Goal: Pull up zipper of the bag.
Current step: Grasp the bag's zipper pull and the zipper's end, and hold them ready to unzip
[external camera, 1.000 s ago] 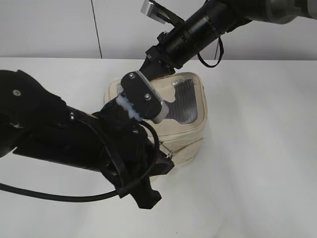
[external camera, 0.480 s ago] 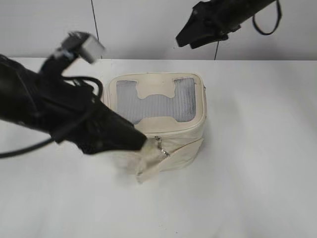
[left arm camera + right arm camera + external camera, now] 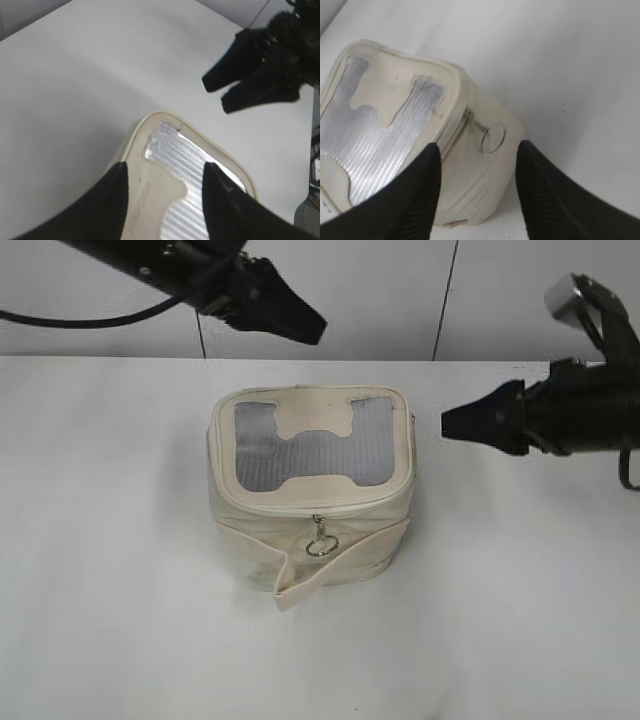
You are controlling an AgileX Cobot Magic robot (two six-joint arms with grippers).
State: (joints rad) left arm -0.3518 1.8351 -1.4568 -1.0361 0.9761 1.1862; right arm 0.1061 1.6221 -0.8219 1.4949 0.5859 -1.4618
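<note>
I have a plain white table (image 3: 520, 620) in front of a pale wall. In the exterior view, the bag (image 3: 312, 495) sits upright near the middle of the table, grey mesh panel and cream H-shaped patch facing up. The zipper (image 3: 318, 506) runs along the rim of that top panel, and a silver ring pull (image 3: 321, 541) hangs down on the near face above the loose strap (image 3: 340, 575). My left gripper (image 3: 300, 324) is up at the top left, well clear of the bag and touching nothing; from here I cannot tell how its jaws stand. My right gripper (image 3: 450, 426) is out to the right of the bag at about its height, also apart from it.

From the left wrist, my left gripper (image 3: 165, 187) has its two black fingers (image 3: 107, 210) spread apart with nothing between them, and a corner of the bag (image 3: 165, 150) shows below. The right gripper (image 3: 215, 92) is across the table, its two tips slightly parted.

From the right wrist, my right gripper (image 3: 477, 165) has its fingers (image 3: 547, 200) wide apart and empty. The bag (image 3: 410, 130) lies below them, with the ring pull (image 3: 493, 138) against its side.
</note>
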